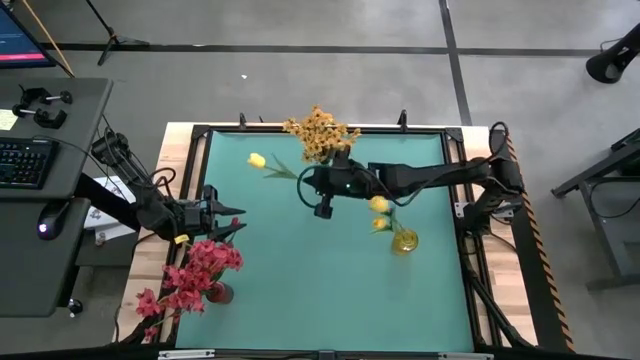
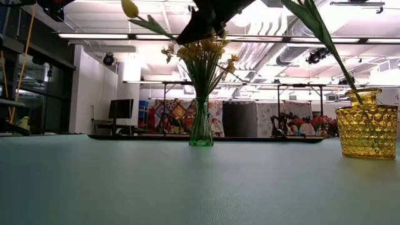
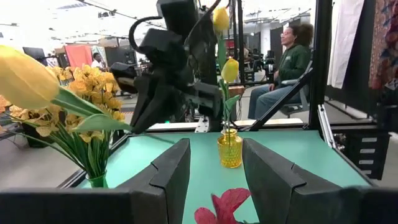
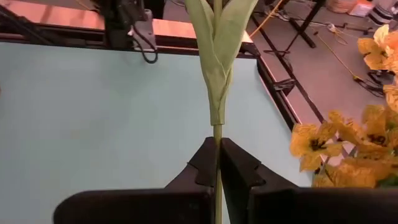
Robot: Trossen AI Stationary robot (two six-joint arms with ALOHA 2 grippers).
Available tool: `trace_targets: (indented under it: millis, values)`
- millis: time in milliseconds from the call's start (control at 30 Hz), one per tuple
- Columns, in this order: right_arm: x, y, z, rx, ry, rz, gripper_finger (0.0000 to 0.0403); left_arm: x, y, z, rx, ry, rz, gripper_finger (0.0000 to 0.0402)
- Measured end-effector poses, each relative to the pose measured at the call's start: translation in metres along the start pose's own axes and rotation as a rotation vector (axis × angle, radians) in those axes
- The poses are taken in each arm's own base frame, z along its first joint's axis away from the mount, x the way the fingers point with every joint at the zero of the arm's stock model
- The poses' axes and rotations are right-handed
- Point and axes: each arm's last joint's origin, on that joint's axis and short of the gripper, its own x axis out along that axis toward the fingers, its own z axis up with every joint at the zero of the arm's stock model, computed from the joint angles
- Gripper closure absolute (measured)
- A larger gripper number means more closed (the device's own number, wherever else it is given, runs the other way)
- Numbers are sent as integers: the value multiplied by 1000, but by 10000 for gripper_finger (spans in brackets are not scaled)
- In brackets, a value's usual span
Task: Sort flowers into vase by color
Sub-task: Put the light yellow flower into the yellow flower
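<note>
My right gripper [image 1: 304, 180] reaches from the table's right toward the far middle and is shut on a yellow tulip [image 1: 257, 160], close to the green glass vase [image 2: 201, 125] of orange-yellow sprays [image 1: 320, 133]. In the low view the tulip's bud [image 2: 129, 8] hangs high above the table. A yellow glass vase [image 1: 404, 241] stands on the table and holds two yellow tulips [image 1: 378, 205] by their stems. Red-pink blooms [image 1: 195, 272] stand in a small vase [image 1: 220, 293] at the near left. My left gripper [image 1: 228, 222] waits open above the table's left edge, beside the red blooms. My right gripper pinches the tulip's thin green stem [image 4: 217, 163] between its two fingers, just below the long leaves [image 4: 217, 56]. The fingers slant down from the table's right and lie across the stem. The tulip is lifted clear, its bud pointing toward the table's far left.
The green table [image 1: 300, 270] shows bare mat across its middle and near side. A black frame [image 1: 460, 215] edges the mat. A desk with keyboard [image 1: 25, 160] stands off the left side. A seated person [image 3: 289, 56] shows in the room beyond the table.
</note>
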Motion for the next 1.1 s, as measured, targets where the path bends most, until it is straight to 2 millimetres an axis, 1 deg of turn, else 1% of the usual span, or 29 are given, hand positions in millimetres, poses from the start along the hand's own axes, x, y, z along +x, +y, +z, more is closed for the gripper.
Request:
trace_targets:
  millis: [100, 200, 300, 400, 567, 700, 900, 1100]
  values:
    - [-6, -2, -5, 2, 2, 2, 403, 0, 0, -1, 6, 9, -2, 266]
    - [-11, -4, -20, 17, -37, 2, 403, 0, 0, -2, -7, 14, -2, 266]
    - [-24, -11, -34, 41, -98, -16, 403, 0, 0, -2, -7, 14, -2, 266]
    - [-46, -21, -38, 73, -188, -38, 403, 0, 0, -2, -7, 14, -2, 266]
    - [-89, -35, -37, 127, -346, -61, 403, 0, 0, -2, 8, 13, 4, 266]
    - [-121, -40, -36, 164, -421, -47, 403, 1, 0, -2, 9, 14, 10, 266]
    - [-165, -40, -44, 139, -370, -13, 403, 1, 1, -2, -4, 15, 17, 266]
    - [-206, -46, -58, 155, -294, -124, 403, 1, 1, -2, -5, 14, 16, 266]
